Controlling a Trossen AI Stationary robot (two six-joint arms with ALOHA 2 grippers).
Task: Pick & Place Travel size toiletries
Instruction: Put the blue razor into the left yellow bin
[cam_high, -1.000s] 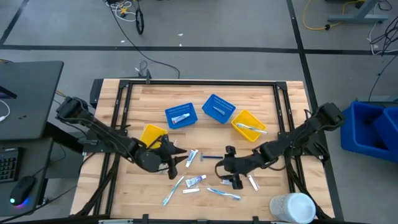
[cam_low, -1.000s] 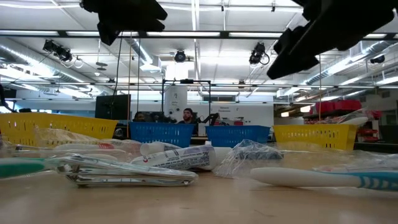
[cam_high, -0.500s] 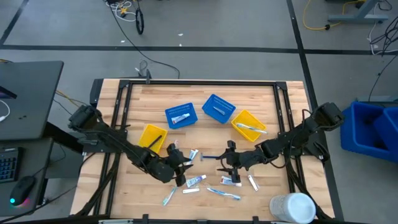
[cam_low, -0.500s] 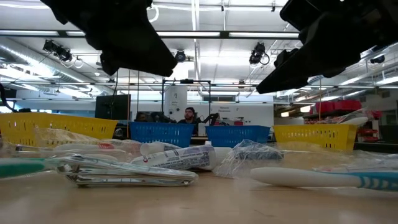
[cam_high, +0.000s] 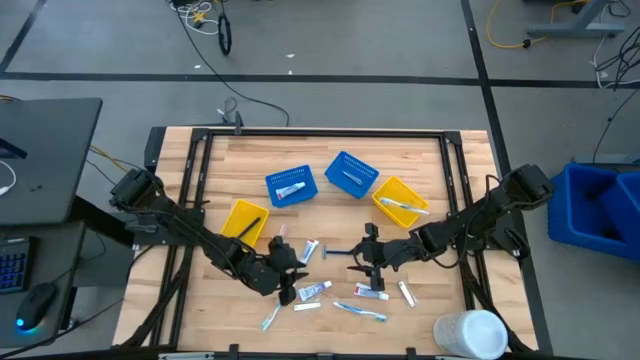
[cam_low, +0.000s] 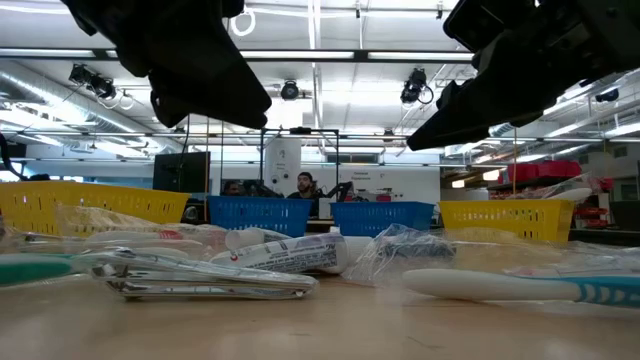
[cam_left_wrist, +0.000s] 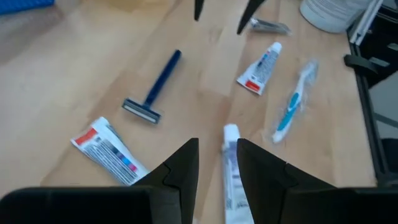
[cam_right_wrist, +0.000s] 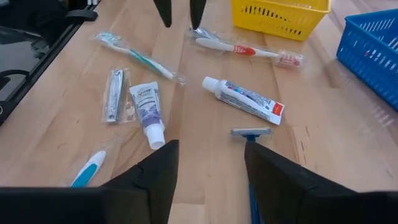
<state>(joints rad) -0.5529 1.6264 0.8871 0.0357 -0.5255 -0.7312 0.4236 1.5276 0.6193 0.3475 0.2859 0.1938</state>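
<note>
The travel size toiletries lie loose on the wooden table: a dark blue razor, white tubes and toothbrushes. My left gripper hangs open above them; in its wrist view a white and purple tube shows in the gap between its fingers, below them. My right gripper is open too and hovers by the razor, whose head lies just ahead of one finger. In the low view both grippers stand well off the tabletop.
Two blue baskets and two yellow ones stand in a row behind the loose items. A large white cylinder stands at the near right corner. A nail clipper lies among the tubes.
My left gripper has come down and moved toward the table's near edge, from beside the yellow basket to above the loose tubes. My right gripper has sunk a little and shifted slightly toward the razor. No item on the table has moved.
</note>
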